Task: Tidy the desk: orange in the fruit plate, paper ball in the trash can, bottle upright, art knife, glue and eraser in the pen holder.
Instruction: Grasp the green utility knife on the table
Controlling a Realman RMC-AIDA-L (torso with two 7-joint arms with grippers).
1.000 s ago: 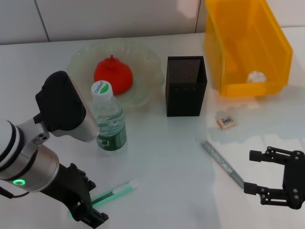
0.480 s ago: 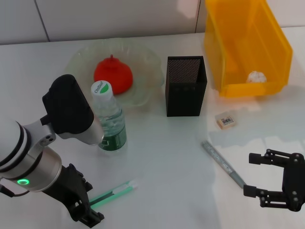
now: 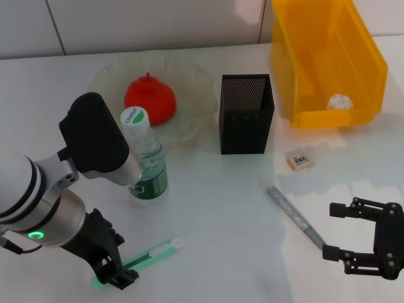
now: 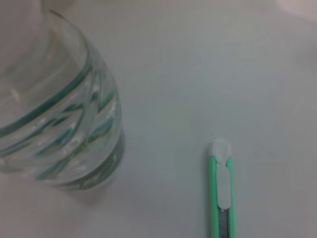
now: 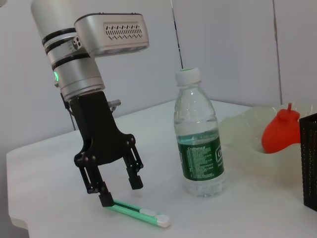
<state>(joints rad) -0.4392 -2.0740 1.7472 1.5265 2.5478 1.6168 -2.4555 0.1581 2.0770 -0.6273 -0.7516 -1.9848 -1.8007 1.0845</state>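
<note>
L gripper [image 3: 112, 273] lowered, open over art knife [image 3: 153, 254] | R gripper [image 3: 355, 240] unchanged

green-white art knife [image 3: 154, 254], red orange [image 3: 149, 98], yellow trash can [image 3: 366, 63], black mesh pen holder [image 3: 246, 113].

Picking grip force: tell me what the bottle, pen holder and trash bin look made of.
Bottle: clear thin plastic, glossy and ribbed, with a green label and white cap. Pen holder: black perforated mesh, probably metal, matte. Trash bin: translucent yellow plastic, smooth and glossy.
</note>
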